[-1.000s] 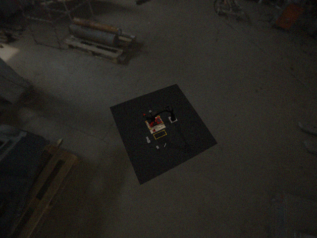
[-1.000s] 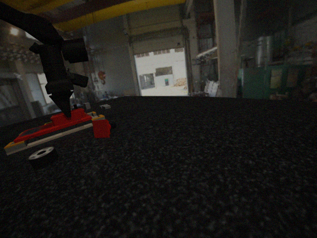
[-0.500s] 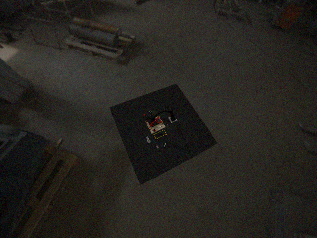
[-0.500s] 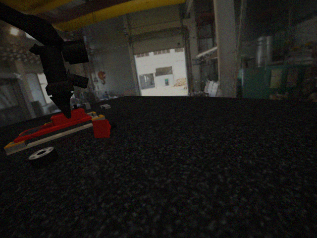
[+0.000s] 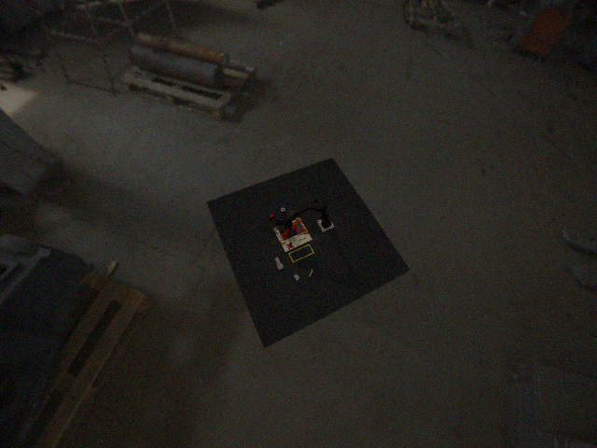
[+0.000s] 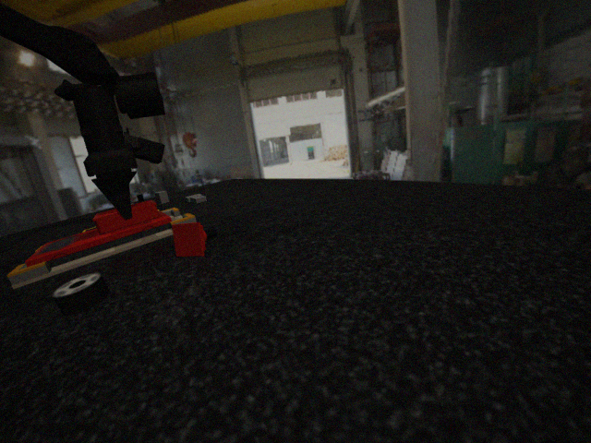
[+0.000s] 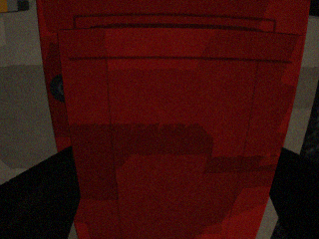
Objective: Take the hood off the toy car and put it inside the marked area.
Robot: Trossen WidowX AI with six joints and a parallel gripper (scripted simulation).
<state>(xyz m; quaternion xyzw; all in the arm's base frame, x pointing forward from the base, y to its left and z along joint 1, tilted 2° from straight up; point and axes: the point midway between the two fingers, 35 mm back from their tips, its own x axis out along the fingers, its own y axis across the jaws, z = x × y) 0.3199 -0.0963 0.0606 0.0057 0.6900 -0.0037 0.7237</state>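
The toy car is a flat beige and red body; its pale chassis (image 6: 112, 251) (image 5: 306, 238) lies on the dark table (image 5: 347, 279) (image 6: 381, 286). The hood (image 7: 169, 100) (image 6: 148, 209) is a raised red block on top of the car. My gripper (image 6: 126, 214) (image 7: 175, 174) is shut on the hood, one finger against each side. The hood still sits on the car with no gap that I can make out. The marked area is a yellow outline (image 5: 303, 257) beside the car in the top view. The fingertips are too small and dark to make out there.
A loose wheel (image 6: 90, 292) (image 5: 283, 209) and a red part (image 6: 188, 239) (image 5: 271, 216) lie close to the car. Pale pieces (image 5: 278, 262) (image 5: 296, 277) (image 5: 311, 273) lie beyond the yellow outline. The arm's base (image 5: 326, 224) stands on the car's other side.
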